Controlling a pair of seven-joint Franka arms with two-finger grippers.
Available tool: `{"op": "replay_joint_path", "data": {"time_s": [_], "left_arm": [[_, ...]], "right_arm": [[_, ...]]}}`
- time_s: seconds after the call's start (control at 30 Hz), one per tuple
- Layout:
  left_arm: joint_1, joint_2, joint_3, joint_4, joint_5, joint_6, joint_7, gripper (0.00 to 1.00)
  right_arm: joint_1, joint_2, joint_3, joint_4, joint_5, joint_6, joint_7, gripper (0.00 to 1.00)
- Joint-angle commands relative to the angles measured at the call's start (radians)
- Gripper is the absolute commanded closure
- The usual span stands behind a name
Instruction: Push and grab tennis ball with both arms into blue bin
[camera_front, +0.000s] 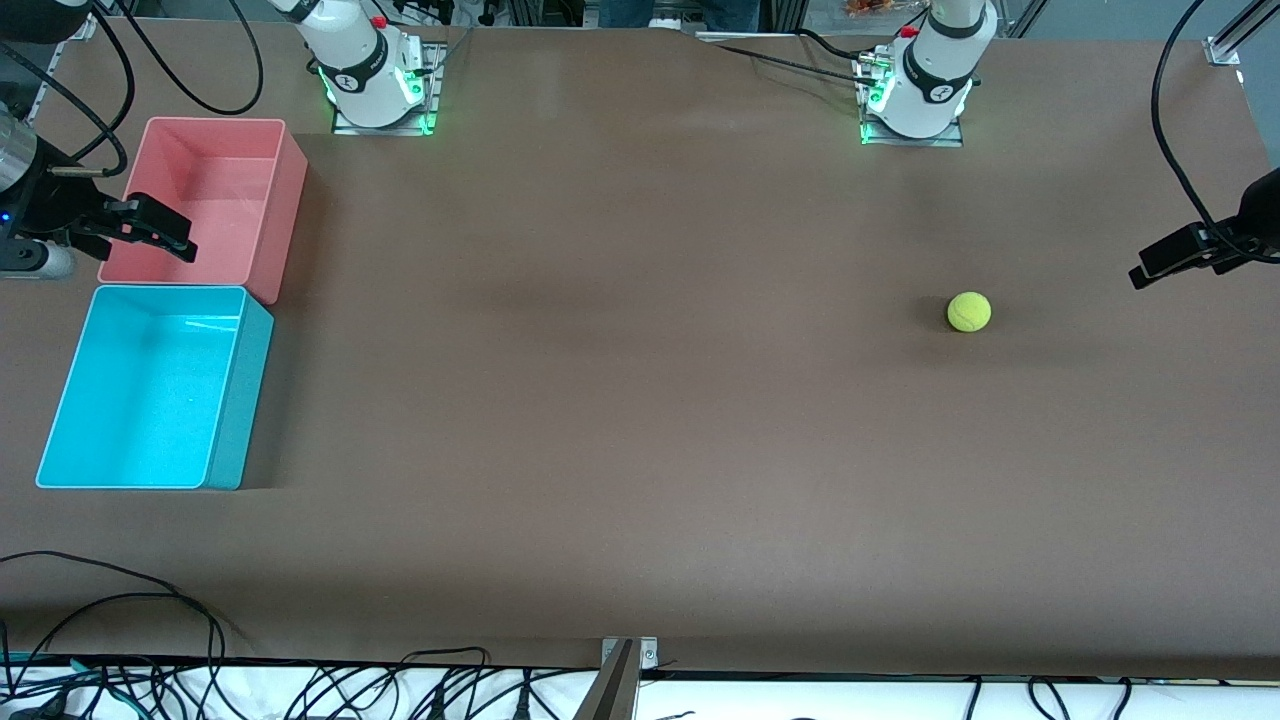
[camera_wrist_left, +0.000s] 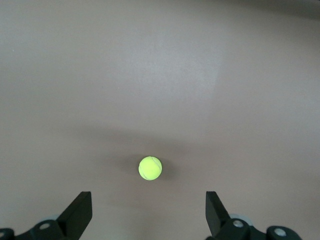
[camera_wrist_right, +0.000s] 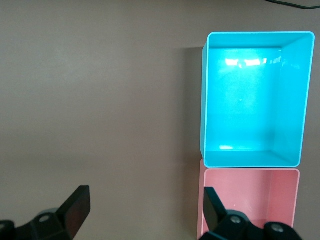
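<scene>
The tennis ball (camera_front: 969, 311) lies alone on the brown table toward the left arm's end. It also shows in the left wrist view (camera_wrist_left: 150, 168), apart from the fingers. My left gripper (camera_front: 1150, 265) hangs open and empty over the table's end, apart from the ball; its own view shows it (camera_wrist_left: 148, 215). The blue bin (camera_front: 240, 400) stands empty at the right arm's end and shows in the right wrist view (camera_wrist_right: 205, 100). My right gripper (camera_front: 175, 235) is open and empty over the edge of the pink bin (camera_front: 215, 121); its own view shows it (camera_wrist_right: 145, 210).
The pink bin (camera_wrist_right: 250, 172) is empty and touches the blue bin, farther from the front camera. Both arm bases (camera_front: 365, 80) (camera_front: 925, 90) stand at the table's back edge. Cables (camera_front: 150, 640) lie along the front edge.
</scene>
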Motion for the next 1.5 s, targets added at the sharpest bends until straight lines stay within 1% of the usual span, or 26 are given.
{"op": "replay_joint_path", "data": {"time_s": [0.0,0.83,1.23,1.47], "left_arm": [[-0.005,0.011,-0.002,0.027,0.028,-0.023,0.007,0.0],[-0.005,0.011,-0.01,0.026,0.028,-0.023,0.007,0.0],[-0.005,0.011,-0.01,0.027,0.028,-0.023,0.007,0.0],[-0.005,0.011,-0.01,0.026,0.028,-0.023,0.007,0.0]], "right_arm": [[0.002,-0.008,0.007,0.003,-0.02,-0.009,0.01,0.0],[0.01,0.001,0.009,0.009,-0.017,0.003,0.022,0.0],[0.05,-0.001,0.01,0.009,-0.02,0.032,0.021,0.0],[0.093,-0.002,0.01,0.009,-0.053,0.045,0.022,0.0]]}}
